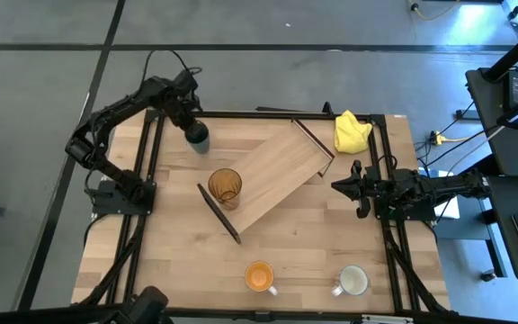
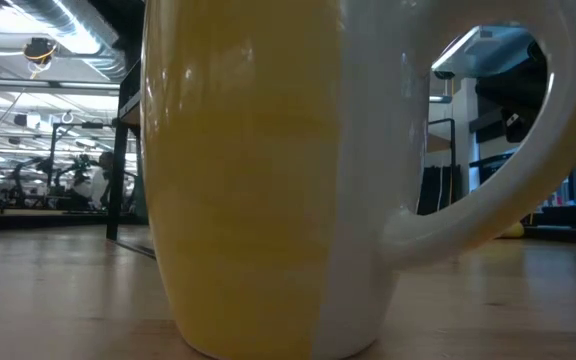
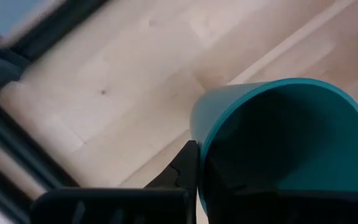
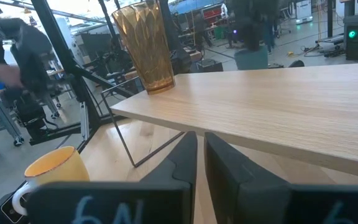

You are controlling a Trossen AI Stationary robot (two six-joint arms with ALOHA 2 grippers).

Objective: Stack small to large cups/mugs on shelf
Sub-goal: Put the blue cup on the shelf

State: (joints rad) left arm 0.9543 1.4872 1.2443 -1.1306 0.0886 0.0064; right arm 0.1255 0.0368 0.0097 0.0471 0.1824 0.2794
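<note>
Now the left gripper's (image 3: pixel 199 177) fingers pinch the teal cup's (image 3: pixel 284 137) rim; right gripper (image 4: pixel 201 163) shut, empty

Left gripper clamped, right arm waiting at the table edge

The left arm reaches in from the table's far left corner, elbow bent, wrist angled down. The left gripper (image 1: pixel 195 133) has its fingers (image 3: pixel 190 167) pinched together on the wall of the dark teal cup (image 3: pixel 284 143). The right arm lies folded across the right edge, its right gripper (image 1: pixel 342 184) pointing inward, fingers (image 4: pixel 180 158) nearly together, holding nothing
</note>
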